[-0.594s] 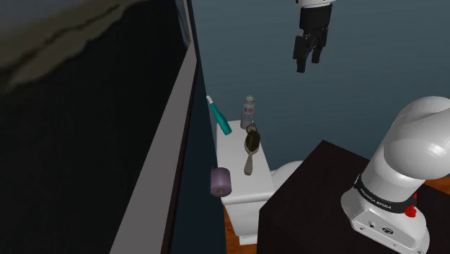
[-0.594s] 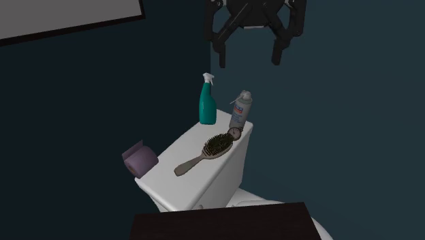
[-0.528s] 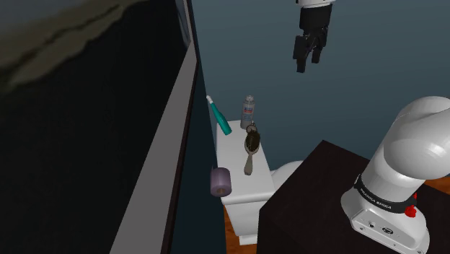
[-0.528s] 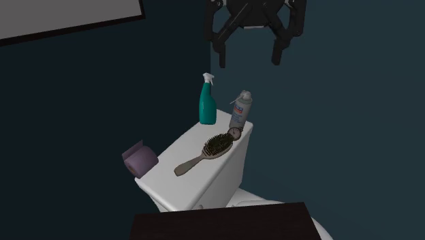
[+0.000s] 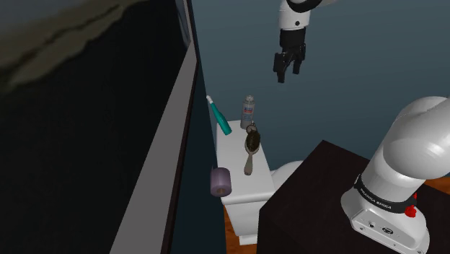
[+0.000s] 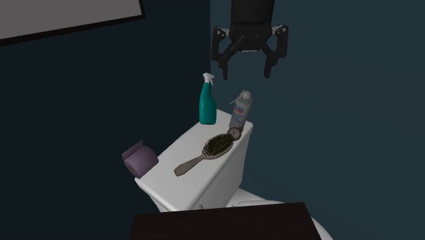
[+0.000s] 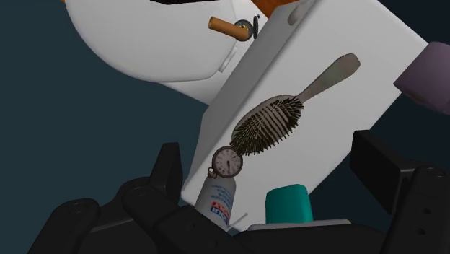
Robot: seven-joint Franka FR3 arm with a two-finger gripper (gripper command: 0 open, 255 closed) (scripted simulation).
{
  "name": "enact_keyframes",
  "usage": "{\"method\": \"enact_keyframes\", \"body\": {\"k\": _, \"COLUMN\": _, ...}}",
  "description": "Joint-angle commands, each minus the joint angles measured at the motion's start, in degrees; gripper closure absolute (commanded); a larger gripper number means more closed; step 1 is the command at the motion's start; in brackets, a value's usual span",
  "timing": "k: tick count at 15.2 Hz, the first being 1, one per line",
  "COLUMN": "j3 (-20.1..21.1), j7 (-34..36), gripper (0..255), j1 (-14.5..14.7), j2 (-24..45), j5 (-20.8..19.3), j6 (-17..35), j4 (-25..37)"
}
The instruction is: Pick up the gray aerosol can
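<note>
While the gripper [image 6: 246,68] hangs wide open, empty, the aerosol can [image 6: 240,111] sits at its six o'clock in the second exterior view, a watch [image 6: 235,133] hiding its base.

So you had a pretty dim bathroom corner there. The walls [image 6: 327,136] were a flat dark blue-teal all round, without much light on them. A white toilet tank [image 6: 178,148] sat against the wall, with the bowl [image 5: 287,172] in front of it. Along the shoulder view's left ran a big dark panel with a pale grey frame [image 5: 166,155]. Window or mirror, you couldn't tell. A sliver of orange-brown floor [image 5: 229,237] showed by the toilet's base.
</note>
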Motion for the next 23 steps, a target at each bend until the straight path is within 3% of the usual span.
{"method": "enact_keyframes", "body": {"k": 1, "j3": -0.2, "j7": 0.6, "gripper": 0, "j1": 0.0, "j2": 4.1, "j5": 0.2, "j6": 3.3, "j4": 1.2}}
{"method": "enact_keyframes", "body": {"k": 12, "j3": -2.1, "j7": 1.3, "gripper": 0, "j1": -0.7, "j2": 27.1, "j5": 1.7, "j6": 18.5, "j4": 11.0}}
{"method": "enact_keyframes", "body": {"k": 23, "j3": -2.8, "j7": 1.0, "gripper": 0, "j1": -2.6, "j2": 51.1, "j5": 5.5, "j6": 25.2, "j4": 30.1}}
